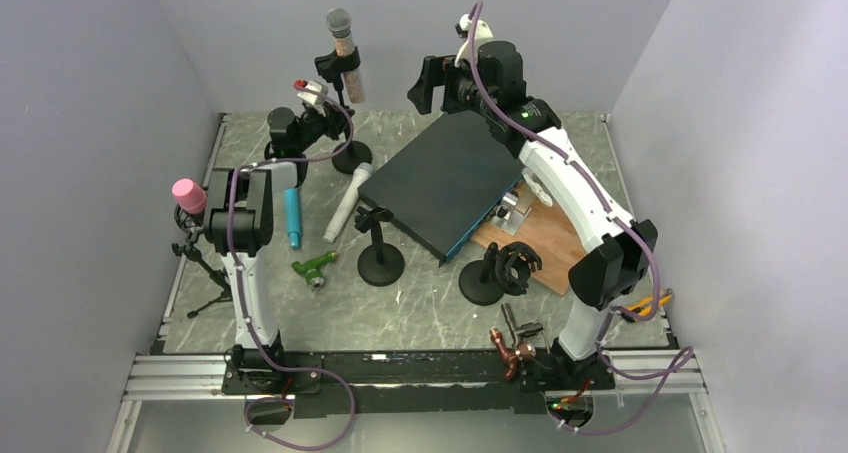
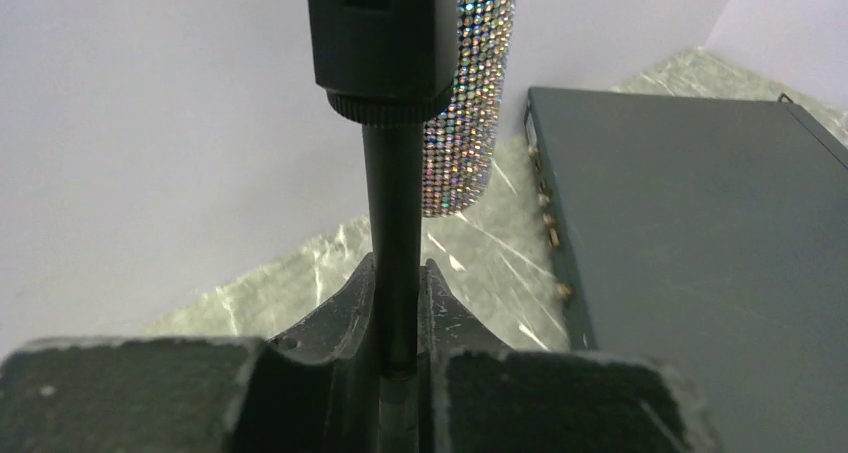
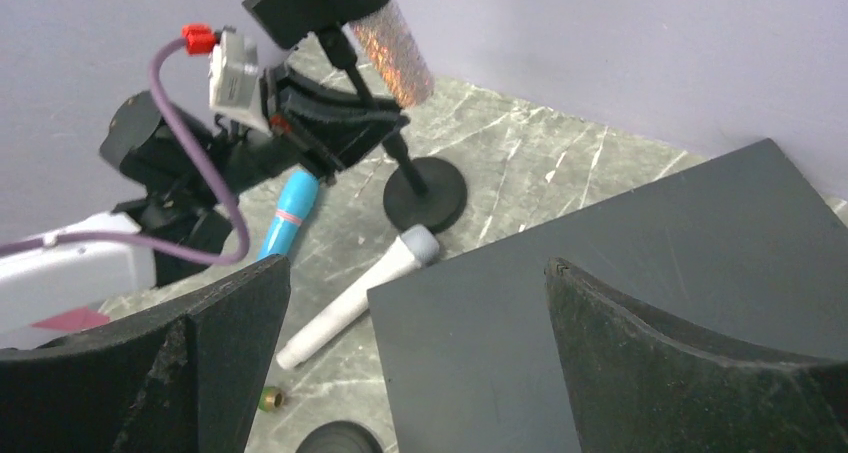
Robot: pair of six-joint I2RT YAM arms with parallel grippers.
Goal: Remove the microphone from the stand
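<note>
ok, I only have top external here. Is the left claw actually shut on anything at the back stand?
Observer: Yes. In the left wrist view, the left claw is shut on the stand's black pole, just under the clip.
Operator: Touching the mic?
Observer: No. The glitter microphone sits in the clip, above the fingers and apart from them.
Operator: Right claw?
Observer: The right wrist view shows the right claw open and holding nothing. It is above the dark box, looking toward the stand.
</note>
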